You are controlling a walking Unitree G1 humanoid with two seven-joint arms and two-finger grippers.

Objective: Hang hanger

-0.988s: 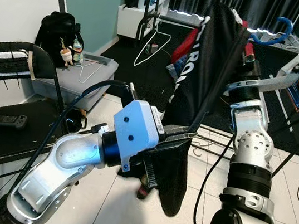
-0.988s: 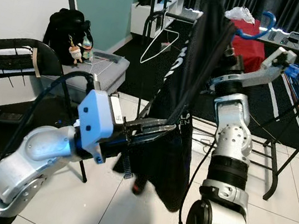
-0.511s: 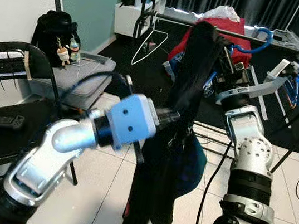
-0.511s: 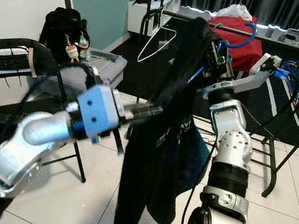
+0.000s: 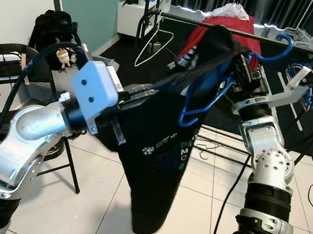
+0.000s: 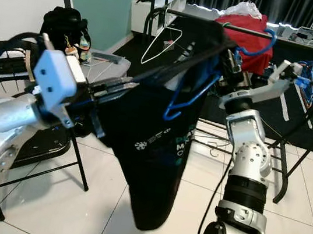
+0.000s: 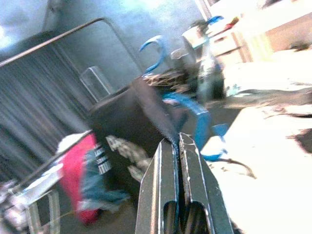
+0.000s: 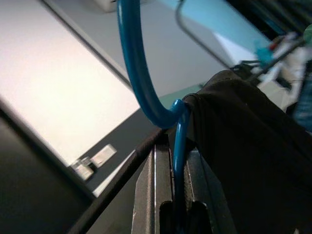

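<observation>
Hanger [image 5: 207, 92] — blue, partly inside a black shirt [image 5: 160, 153] — is raised at chest height before a dark clothes rail [image 6: 217, 24] that crosses the scene at 12 o'clock. By my judgement the task is partly done: the garment is only partly on the hanger, with one arm still outside the cloth, but the blue hook [image 5: 276, 46] hangs short of the rail and is not yet over it. My right gripper [image 8: 173, 195] is clamped on the hanger's neck just under the hook. My left gripper [image 7: 176, 146], at 9 o'clock of the hanger, pinches the shirt's edge — stretching the cloth sideways.
</observation>
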